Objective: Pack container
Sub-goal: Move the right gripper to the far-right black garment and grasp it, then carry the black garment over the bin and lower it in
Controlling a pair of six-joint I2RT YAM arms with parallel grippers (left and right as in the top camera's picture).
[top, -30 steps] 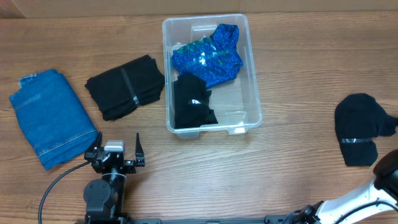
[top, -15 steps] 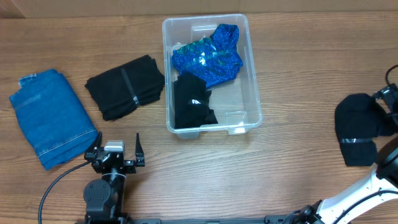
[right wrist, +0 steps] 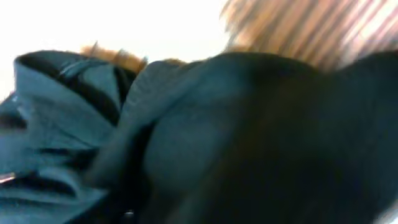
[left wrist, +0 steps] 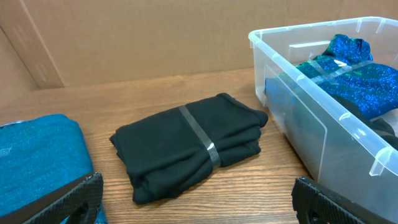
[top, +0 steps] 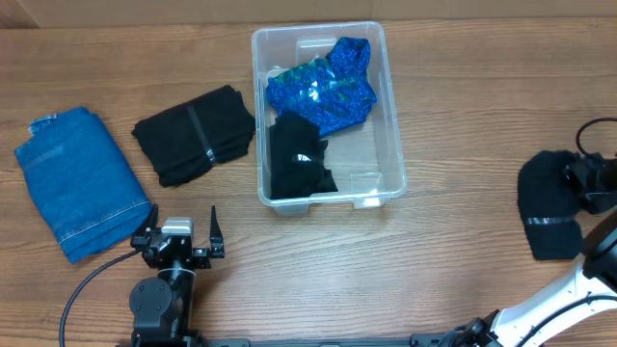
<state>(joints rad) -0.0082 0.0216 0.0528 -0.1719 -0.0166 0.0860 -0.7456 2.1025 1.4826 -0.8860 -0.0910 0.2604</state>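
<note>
Pointing, container (top: 258,116): long axis runs from the near edge to the far edge; open side up; table centre.
Contents: one blue sparkly garment (top: 323,89) at the far end, one black garment (top: 297,159) at the near end.
Outside: three garments, namely a banded black bundle (top: 196,135) just left, folded denim (top: 82,183) far left, and a black piece (top: 545,207) far right.
Left gripper (top: 183,229): spread wide, holding nothing.
Right gripper (top: 590,183): at the black piece; cannot tell how the jaws stand.

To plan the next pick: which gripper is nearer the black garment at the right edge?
Right: right gripper is at the black garment's edge; left gripper is far left, past the container.
</note>
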